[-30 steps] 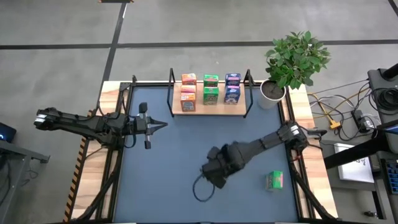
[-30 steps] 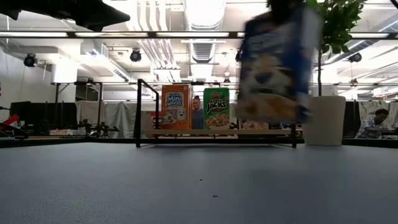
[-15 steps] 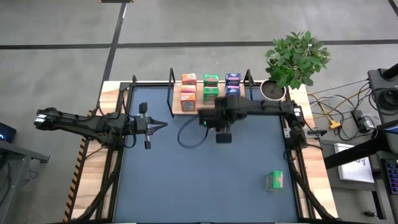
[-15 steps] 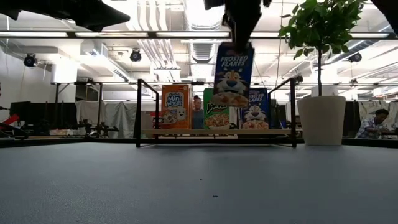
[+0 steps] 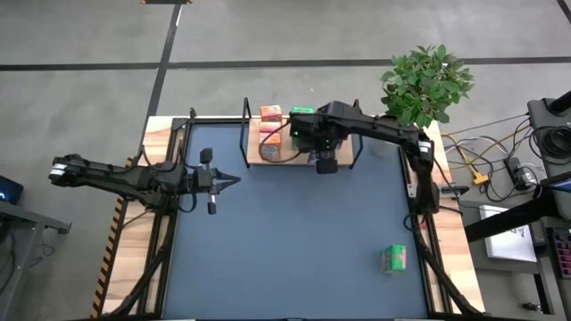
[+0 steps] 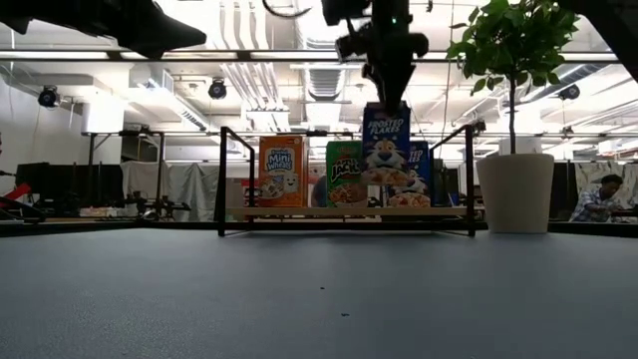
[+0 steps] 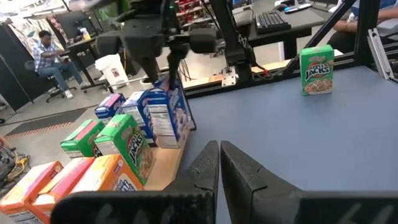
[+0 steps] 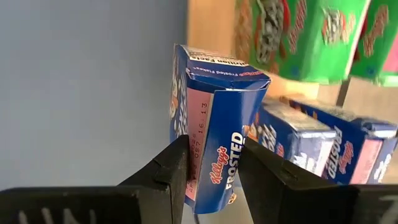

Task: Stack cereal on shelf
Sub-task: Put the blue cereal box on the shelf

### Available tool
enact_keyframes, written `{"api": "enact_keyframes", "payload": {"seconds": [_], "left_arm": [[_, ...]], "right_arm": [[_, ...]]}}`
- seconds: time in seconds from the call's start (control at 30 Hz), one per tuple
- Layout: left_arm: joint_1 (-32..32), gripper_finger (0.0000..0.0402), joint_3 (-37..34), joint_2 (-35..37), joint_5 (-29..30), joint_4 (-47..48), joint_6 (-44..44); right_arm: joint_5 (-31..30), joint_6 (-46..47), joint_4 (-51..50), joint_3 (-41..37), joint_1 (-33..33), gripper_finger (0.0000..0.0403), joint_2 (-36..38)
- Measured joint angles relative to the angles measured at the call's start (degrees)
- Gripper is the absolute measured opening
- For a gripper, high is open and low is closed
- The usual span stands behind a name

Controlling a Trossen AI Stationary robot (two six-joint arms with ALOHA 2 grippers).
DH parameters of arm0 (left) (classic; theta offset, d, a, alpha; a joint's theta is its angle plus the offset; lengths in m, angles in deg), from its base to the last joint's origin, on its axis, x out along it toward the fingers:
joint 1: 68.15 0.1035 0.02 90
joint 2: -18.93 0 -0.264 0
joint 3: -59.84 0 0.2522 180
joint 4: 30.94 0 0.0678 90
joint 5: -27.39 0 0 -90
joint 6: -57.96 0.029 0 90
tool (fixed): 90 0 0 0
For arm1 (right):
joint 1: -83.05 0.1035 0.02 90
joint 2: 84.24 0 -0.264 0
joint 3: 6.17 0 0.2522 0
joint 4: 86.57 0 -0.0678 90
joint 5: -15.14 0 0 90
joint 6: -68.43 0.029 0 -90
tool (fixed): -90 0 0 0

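Shelf [image 5: 299, 160] sits at the table's 12 o'clock. Right gripper [image 5: 325, 157] is clamped on a blue cereal box [image 8: 214, 127] at its front edge; I'd lower it straight, square with the blue row. Left gripper [image 5: 234, 179] waits at 9 o'clock, fingers together.

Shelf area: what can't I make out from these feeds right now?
- High view: right pincer covers the blue cereal boxes on the shelf.
- Low view: held Frosted Flakes box hides the blue box behind; touchdown unclear.
- Right wrist view: box base hidden behind the pincer's fingers.
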Motion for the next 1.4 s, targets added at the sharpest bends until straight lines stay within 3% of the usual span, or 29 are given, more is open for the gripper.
{"api": "enact_keyframes", "payload": {"seconds": [0.6, 1.07, 1.4], "left_arm": [[0.0, 0.0, -0.09, 0.0, 0.0, 0.38, 0.58], [-0.01, 0.0, -0.11, 0.0, 0.0, 0.32, 0.61], [-0.01, 0.0, -0.11, 0.0, 0.0, 0.33, 0.61]], "right_arm": [[-0.53, 0.98, 0.77, -6.73, -5.03, 0.0118, -0.07], [-0.68, 2.88, 2.03, -7.63, -5.66, 0.0195, -0.09], [-0.66, 3.51, 1.11, -5.15, -5.51, 0.0203, 0.27]]}}
